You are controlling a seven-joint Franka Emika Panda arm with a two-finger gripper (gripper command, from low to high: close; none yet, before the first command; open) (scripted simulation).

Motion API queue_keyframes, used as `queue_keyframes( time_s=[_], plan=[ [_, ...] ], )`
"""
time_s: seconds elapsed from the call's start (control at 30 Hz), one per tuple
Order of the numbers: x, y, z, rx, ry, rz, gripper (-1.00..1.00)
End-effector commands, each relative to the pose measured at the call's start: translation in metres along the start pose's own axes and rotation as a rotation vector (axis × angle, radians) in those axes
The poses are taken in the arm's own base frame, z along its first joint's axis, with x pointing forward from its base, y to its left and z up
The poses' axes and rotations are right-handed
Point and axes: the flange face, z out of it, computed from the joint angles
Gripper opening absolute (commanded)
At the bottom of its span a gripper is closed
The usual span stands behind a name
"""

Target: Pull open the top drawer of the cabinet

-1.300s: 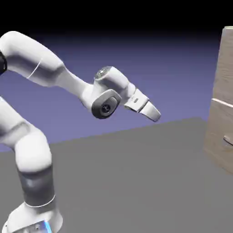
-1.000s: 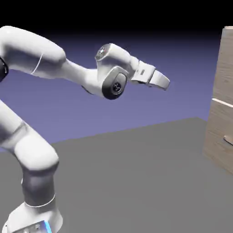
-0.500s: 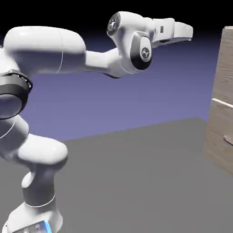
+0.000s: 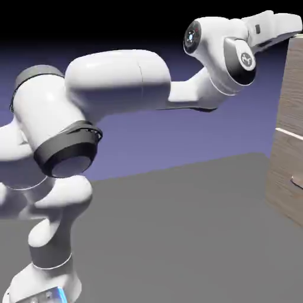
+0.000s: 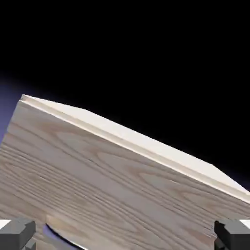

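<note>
The cabinet (image 4: 289, 165) is a tall light wood-grain box at the exterior view's right edge. The top drawer (image 4: 293, 83) is the section above the pale seam; its handle is out of that view. My gripper (image 4: 289, 32) is high up, level with the cabinet's top edge and just left of it. In the hand view the top drawer's wood front (image 5: 112, 185) fills the lower half, with the pale cabinet top above it. My gripper (image 5: 125, 237) is open, its grey fingertips (image 5: 17, 234) far apart with nothing between them. A small curved grey shape (image 5: 58, 235) shows at the bottom edge.
Below the seam, the lower drawer front carries a small grey handle (image 4: 296, 181). The grey table (image 4: 177, 237) stretches from the robot's base to the cabinet's foot. My arm's thick upper links (image 4: 112, 83) span the left and middle of the exterior view.
The arm has swung up and to the right, carrying the hand from mid-height over the table to the cabinet's top edge. The jaws have stayed open.
</note>
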Motion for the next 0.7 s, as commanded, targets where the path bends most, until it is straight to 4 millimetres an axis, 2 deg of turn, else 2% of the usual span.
queue_keyframes(
  time_s=[0.0, 0.17, 0.33, 0.67],
  plan=[
    [-0.003, 0.005, 0.007, -0.006, 0.004, -0.019, 0.0],
    [-0.022, 0.025, 0.046, -0.037, 0.013, -0.127, 0.0],
    [-0.049, 0.04, 0.085, -0.069, 0.011, -0.26, 0.0],
    [-0.112, 0.046, 0.157, -0.119, -0.008, -0.604, 0.0]
  ],
)
